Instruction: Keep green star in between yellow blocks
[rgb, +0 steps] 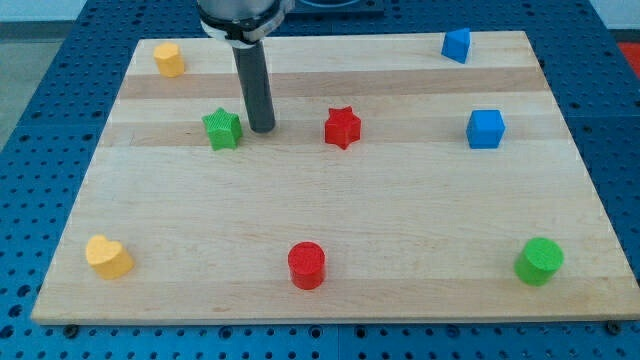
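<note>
The green star (222, 128) lies on the wooden board at the upper left. My tip (261, 128) stands just to the star's right, very close to it, with a thin gap. A yellow block (169, 59) with a rounded, roughly hexagonal shape sits near the board's top left corner. A yellow heart (108, 256) sits near the bottom left corner. The star lies to the right of the line between the two yellow blocks.
A red star (342, 127) lies right of my tip. A red cylinder (306, 265) is at bottom centre, a green cylinder (539, 260) at bottom right. A blue cube (485, 128) and another blue block (456, 45) are at the right.
</note>
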